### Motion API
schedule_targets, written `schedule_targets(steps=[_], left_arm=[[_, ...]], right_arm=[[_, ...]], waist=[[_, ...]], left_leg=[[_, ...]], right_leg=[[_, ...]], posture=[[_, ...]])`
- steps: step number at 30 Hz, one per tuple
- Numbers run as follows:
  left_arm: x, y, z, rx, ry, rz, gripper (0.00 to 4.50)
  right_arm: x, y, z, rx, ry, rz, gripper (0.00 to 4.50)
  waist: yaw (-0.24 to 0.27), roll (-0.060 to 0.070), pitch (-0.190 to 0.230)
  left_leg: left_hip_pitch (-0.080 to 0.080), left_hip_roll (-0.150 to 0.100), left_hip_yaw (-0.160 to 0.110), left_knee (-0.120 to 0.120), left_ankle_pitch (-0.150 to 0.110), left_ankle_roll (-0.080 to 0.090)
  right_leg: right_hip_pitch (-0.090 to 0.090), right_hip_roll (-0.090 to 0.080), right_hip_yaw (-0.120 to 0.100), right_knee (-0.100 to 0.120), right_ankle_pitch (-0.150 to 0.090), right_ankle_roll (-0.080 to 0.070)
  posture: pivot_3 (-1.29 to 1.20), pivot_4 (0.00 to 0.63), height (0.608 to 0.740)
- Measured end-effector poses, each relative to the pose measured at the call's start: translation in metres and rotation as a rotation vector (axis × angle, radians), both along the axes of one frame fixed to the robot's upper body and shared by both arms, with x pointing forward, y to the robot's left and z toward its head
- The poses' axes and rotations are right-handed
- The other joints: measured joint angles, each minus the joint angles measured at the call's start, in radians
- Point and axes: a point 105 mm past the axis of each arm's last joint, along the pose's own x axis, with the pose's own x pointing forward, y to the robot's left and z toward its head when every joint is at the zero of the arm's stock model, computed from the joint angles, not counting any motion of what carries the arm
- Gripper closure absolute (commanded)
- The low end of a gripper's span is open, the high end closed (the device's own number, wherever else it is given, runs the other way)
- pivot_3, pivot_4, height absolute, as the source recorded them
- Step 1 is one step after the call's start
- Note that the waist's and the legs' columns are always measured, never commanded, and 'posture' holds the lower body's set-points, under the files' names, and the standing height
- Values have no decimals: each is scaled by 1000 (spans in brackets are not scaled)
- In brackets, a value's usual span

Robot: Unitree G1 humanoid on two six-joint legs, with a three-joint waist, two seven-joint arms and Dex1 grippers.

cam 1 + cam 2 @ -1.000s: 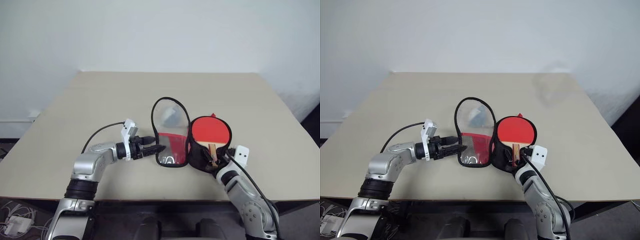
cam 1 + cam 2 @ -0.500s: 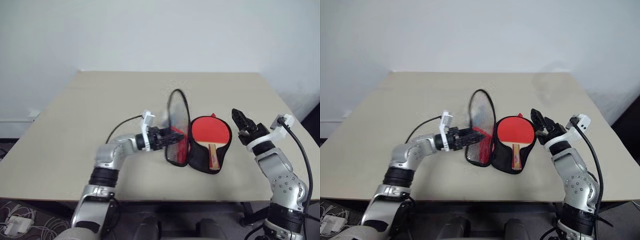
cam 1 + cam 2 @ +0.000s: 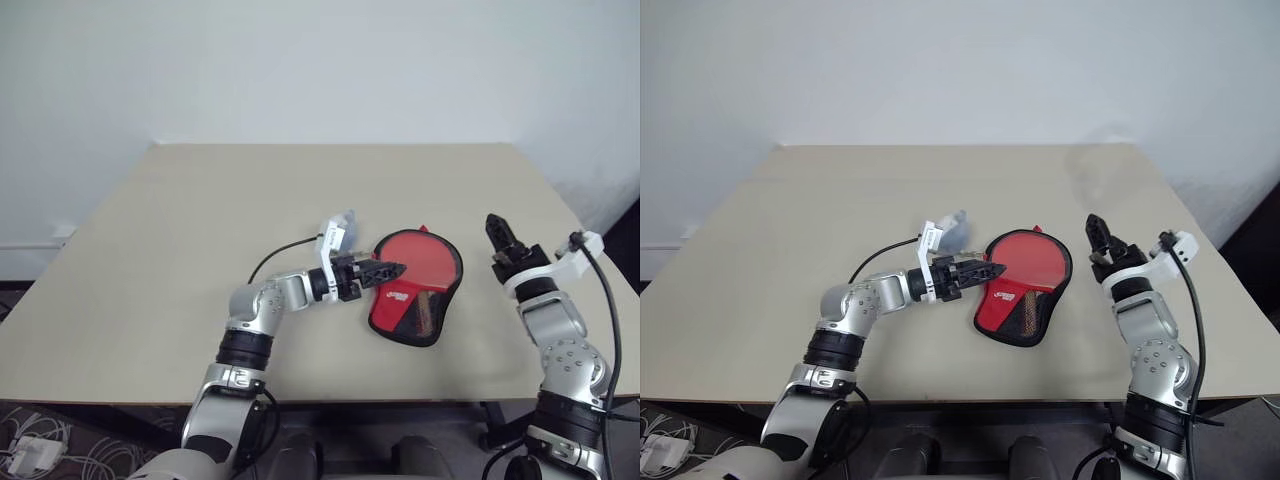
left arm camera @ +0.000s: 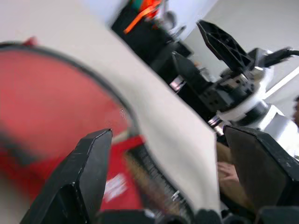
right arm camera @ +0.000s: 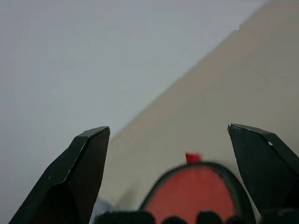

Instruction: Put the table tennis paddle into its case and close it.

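Observation:
The case lies flat on the table's near right, its red flap with the white logo folded over the black half. The table tennis paddle lies inside; its red face and pale handle show through the flap's see-through panel. My left gripper reaches in from the left, open, with its tips just over the case's left edge and nothing held. My right gripper hovers open to the right of the case, raised off the table and apart from it. It also appears in the left wrist view as the right gripper.
A small grey rounded lump sits on the beige table just behind my left wrist. The table's right edge runs close to my right arm. Bare tabletop spreads to the left and far side.
The case's flap has swung from lying open on the left, through upright, down onto the paddle, with my left gripper following rightward. My right gripper left the handle and rose to the right.

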Motion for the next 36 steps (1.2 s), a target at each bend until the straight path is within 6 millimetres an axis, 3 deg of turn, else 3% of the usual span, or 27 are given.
schedule_targets(steps=[4,8,14,21,28,31,36], left_arm=[[3,24,-25,213,55,39,429],[8,29,-49,394,109,45,429],[10,2,-50,403,126,0,429],[-6,-32,-48,405,149,-107,429],[-13,-38,-47,380,205,-139,429],[-14,-38,-48,374,229,-142,1080],[-19,-37,-54,340,342,-135,2900]], right_arm=[[-3,16,-21,-71,66,35,126],[-1,27,-36,-87,125,87,126],[10,32,-59,-115,226,112,126],[18,24,-48,-169,194,106,126],[18,7,-46,-236,178,95,126],[19,-4,-47,-258,183,63,100],[23,-9,-43,-270,167,37,100]], waist=[[0,1,0],[1,1,0],[7,2,0],[6,2,0],[4,2,0],[2,2,0],[1,2,0]], left_leg=[[0,0,-1,1,0,0],[1,0,-1,1,0,-1],[0,0,-1,1,-1,-5],[0,-1,-2,0,1,-1],[0,-1,-2,1,1,-1],[0,-1,-2,0,1,-1],[0,0,-2,0,1,-1]], right_leg=[[0,1,1,0,0,0],[1,2,2,0,0,0],[1,2,2,-1,0,0],[2,3,3,-1,0,1],[2,3,3,-1,-1,1],[2,3,3,-1,0,1],[2,4,4,-1,0,1]], posture=[[0,0,740],[0,0,740],[0,0,740],[0,0,740],[0,0,740],[0,0,740],[0,0,740]])
